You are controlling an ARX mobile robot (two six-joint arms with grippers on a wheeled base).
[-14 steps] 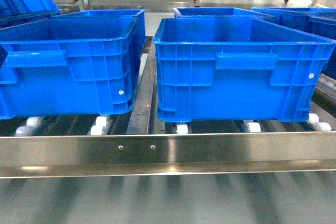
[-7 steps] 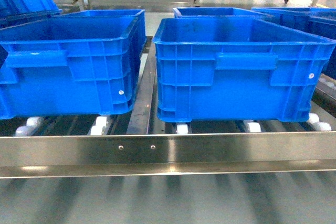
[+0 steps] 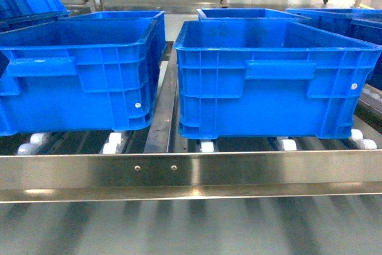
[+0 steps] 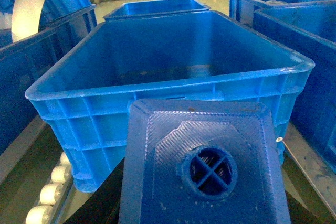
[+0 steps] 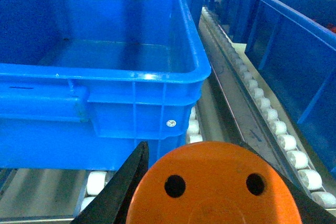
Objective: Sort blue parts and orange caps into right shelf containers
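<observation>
A blue part (image 4: 205,166) with a round cross-ribbed knob fills the bottom of the left wrist view, and my left gripper (image 4: 205,205) is shut on it, its fingers mostly hidden. Just beyond stands a blue container (image 4: 168,85). In the right wrist view an orange cap (image 5: 215,182) with two holes in its flat top sits between black fingers (image 5: 123,182) of my right gripper (image 5: 215,205), in front of another container (image 5: 105,85). The head view shows two containers (image 3: 77,70) (image 3: 274,82) side by side on the right shelf (image 3: 191,171); neither gripper appears there.
White rollers (image 3: 113,141) carry the containers behind the steel front rail. A steel divider (image 3: 164,106) runs between the two lanes. More blue crates (image 3: 358,25) stand to the right and behind. A roller track (image 5: 273,119) runs along the right of the near container.
</observation>
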